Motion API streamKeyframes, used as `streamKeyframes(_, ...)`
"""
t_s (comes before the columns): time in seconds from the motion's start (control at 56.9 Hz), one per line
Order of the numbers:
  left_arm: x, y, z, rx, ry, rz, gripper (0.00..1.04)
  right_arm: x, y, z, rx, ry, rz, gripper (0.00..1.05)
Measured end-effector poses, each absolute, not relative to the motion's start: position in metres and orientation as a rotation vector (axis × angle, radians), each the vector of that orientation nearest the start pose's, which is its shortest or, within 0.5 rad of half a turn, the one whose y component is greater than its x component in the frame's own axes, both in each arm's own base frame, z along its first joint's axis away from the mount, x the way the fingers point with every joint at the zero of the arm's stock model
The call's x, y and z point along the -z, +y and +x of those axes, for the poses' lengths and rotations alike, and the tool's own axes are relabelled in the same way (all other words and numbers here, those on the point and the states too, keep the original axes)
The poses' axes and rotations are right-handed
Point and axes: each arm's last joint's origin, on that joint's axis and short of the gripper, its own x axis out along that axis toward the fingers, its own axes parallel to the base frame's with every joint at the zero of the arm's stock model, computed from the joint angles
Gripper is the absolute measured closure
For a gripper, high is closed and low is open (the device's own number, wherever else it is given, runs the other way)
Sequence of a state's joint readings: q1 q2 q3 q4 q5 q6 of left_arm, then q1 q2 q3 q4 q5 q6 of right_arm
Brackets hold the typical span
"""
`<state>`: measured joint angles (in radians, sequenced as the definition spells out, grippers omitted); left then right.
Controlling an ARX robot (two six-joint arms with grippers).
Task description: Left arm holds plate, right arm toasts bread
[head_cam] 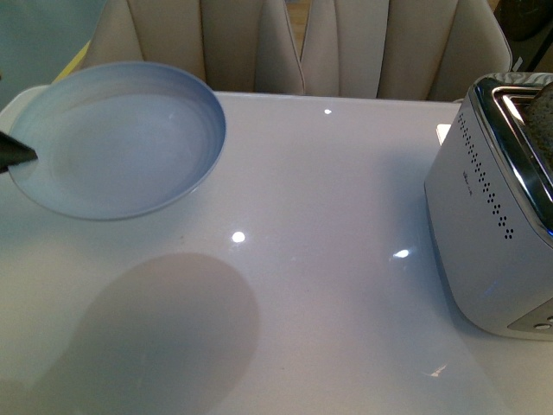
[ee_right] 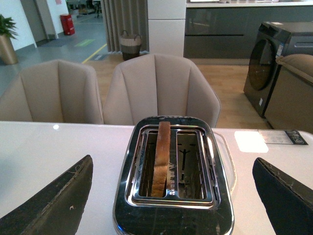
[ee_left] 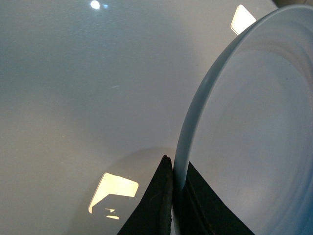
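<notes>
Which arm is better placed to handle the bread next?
Right. The right gripper, open, faces the toaster holding the upright bread; the left gripper is clamped on the plate rim.

Level: bright and even in all 3 views; cool white cast in front + left wrist views, warmer in right wrist view.
Source: overhead lamps, seen as small specular spots on the glossy table [head_cam: 328, 173].
Glare: 2 bright rectangular reflections on the table in left wrist view, nearly blown out; chrome top of toaster [ee_right: 173, 208] mirrors its surroundings.
Shadows: large soft oval shadow [head_cam: 164, 337] on the table, apart from plate [head_cam: 121, 138]; fainter shadow beside the toaster.
Focus: front view slightly soft; plate rim close to lens in left wrist view blurred.
Distortion: mild wide-angle stretch at frame edges.
</notes>
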<state>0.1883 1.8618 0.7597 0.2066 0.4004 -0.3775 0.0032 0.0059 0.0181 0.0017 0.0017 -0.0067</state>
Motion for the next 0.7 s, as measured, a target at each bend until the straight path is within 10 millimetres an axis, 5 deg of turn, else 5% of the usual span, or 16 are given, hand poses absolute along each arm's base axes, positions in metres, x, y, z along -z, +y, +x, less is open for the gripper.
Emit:
streamKeyframes(0.246,-0.055,0.079,0.309,-0.027,0.926,-0.634,1.02,-0.169,0.000,0.097,-0.001,-0.014,-0.007,0.09)
streamKeyframes(0.703,-0.004,0.102,0.299,-0.008,0.990,-0.625,1.02,-0.169,0.000,0.097,-0.001,-0.014,-0.007,0.09)
